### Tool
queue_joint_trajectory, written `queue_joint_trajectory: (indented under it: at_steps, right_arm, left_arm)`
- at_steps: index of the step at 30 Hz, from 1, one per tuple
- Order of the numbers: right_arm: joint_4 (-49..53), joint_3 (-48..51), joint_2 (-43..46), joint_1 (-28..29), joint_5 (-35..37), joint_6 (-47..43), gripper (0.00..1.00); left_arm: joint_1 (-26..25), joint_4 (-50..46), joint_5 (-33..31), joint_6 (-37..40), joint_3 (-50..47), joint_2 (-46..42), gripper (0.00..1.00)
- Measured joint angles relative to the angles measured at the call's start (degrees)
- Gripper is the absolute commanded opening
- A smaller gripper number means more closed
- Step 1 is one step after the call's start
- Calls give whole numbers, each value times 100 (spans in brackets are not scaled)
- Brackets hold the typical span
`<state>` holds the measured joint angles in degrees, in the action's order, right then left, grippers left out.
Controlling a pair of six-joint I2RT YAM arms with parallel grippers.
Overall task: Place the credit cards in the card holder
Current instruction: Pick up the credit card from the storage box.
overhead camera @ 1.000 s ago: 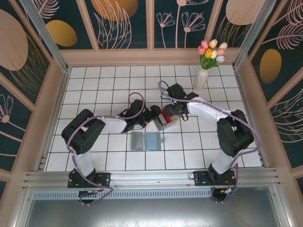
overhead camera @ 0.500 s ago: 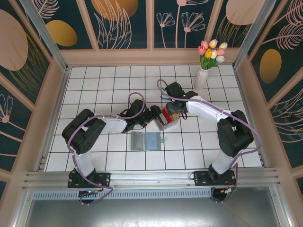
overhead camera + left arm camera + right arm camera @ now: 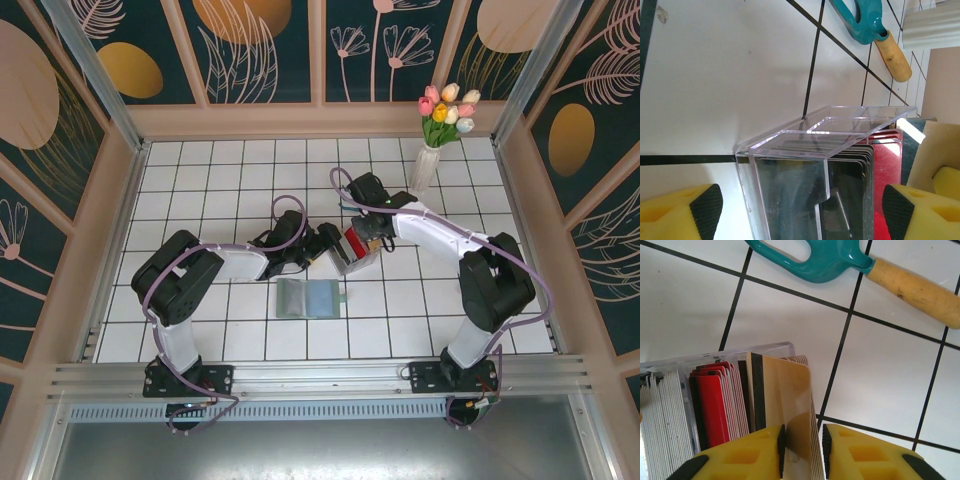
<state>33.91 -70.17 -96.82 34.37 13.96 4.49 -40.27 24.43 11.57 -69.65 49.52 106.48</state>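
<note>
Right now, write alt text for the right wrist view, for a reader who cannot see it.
The right gripper is closing on a beige plastic card standing upright in a clear plastic tray packed with red and whitish cards. Beyond it, on the white tiled table, lies a teal-handled tool with a wooden shaft.

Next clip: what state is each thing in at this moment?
right tool: closing on beige card.
beige card: upright in clear tray, not yet lifted out.
left tool: open, facing the clear tray.
card holder: open, lying flat.
shovel: lying flat.
vase: upright.
</note>
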Motion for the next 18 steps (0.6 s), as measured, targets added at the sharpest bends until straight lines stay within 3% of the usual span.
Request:
queue_joint_trajectory:
  at_steps: [5, 9, 18]
  right_arm:
    - [66, -74, 0, 24, 15, 9, 20]
    - [149, -146, 7, 35, 4, 31, 11]
    - [367, -256, 487, 109, -540, 323, 9]
  left_arm:
    - [0, 2, 2, 0, 7, 4, 85]
    - [0, 2, 2, 0, 7, 4, 85]
    - [-2, -138, -15, 144, 4, -90, 86]
